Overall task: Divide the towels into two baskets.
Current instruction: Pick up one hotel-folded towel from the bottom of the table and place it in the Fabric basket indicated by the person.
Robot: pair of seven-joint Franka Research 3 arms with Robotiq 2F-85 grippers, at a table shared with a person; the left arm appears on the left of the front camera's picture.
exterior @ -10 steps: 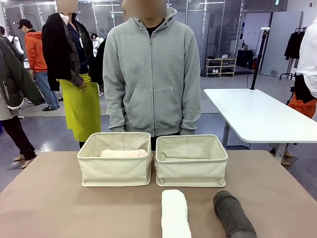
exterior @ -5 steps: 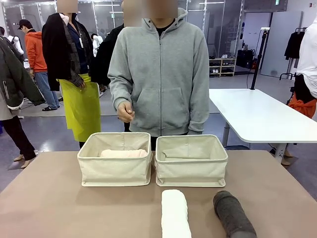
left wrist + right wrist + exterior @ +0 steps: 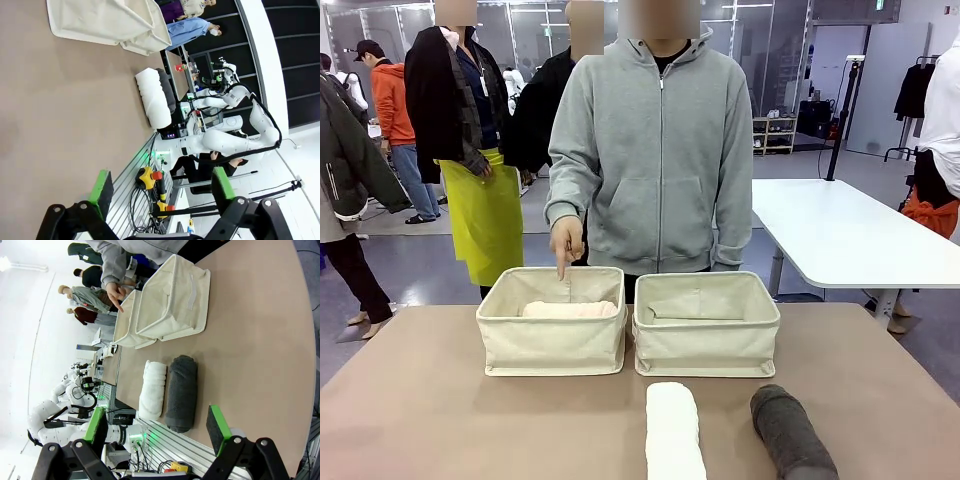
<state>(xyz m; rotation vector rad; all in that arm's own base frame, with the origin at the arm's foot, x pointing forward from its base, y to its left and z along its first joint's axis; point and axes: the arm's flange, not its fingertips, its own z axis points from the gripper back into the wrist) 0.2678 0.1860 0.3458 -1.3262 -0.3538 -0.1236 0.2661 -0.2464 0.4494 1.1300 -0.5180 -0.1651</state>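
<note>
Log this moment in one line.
person's hand: pointing at left basket; white towel, grey towel: on table; left hand: open; right hand: open

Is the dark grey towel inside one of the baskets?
No, the dark grey towel lies on the table, outside the right basket on the robot's side of it.
</note>
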